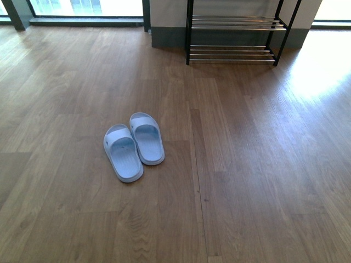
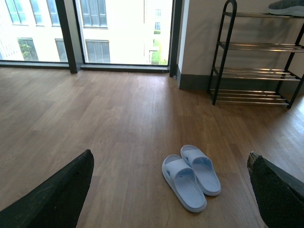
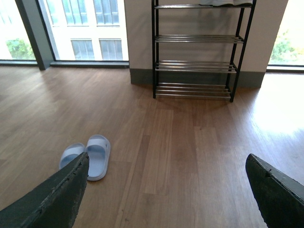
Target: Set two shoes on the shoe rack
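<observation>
- My left pincer (image 2: 170,160) was spread wide and held nothing. Its two dark fingers (image 2: 57,194) framed the lower corners of the left wrist view with the sandals on the floor between them.
- My right pincer (image 3: 167,160) was just as wide and just as empty, and neither arm showed in the front view. I judged both were held back and high so I could survey the room.
- The nearer sandal (image 1: 123,155) and the farther sandal (image 1: 147,139) lay flat on the floor. They sat side by side with inner edges touching, soles down and strap openings facing up.
- Paired that closely, with toes turned a little away from me, they looked easy to pick up one per pincer. The raised strap is probably the best place to pinch.
- The shoe rack (image 1: 236,23) stood against the far wall, well apart from the sandals and off to their right. Its lower chrome shelves looked bare.
- In the left wrist view a grey sneaker (image 2: 287,6) sat on the top shelf at the picture's edge. I took that to mean part of the job was done and the sandals were what remained.
- The sandals lay more to my left side, so I judged the left arm was better placed to go down first.
- The carry to the rack would be long. The thin bars could also let a soft sandal tip if it were set down crooked.
</observation>
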Tool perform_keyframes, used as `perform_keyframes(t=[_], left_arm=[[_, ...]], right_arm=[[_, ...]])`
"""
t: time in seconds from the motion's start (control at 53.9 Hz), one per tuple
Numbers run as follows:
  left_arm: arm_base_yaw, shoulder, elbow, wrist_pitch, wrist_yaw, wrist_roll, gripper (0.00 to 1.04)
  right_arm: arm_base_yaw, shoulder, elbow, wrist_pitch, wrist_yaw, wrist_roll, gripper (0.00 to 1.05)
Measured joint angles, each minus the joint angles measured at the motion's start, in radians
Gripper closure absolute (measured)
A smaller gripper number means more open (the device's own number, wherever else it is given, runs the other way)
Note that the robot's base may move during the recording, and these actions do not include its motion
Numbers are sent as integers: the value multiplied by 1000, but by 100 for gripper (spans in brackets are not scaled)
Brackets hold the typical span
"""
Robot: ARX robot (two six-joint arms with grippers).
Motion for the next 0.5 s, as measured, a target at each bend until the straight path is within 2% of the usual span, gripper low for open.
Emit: perform_keyframes(t=[0.501], left_arm=[[0,0,0,0,1,0,9]], right_arm=[[0,0,0,0,0,0,9]])
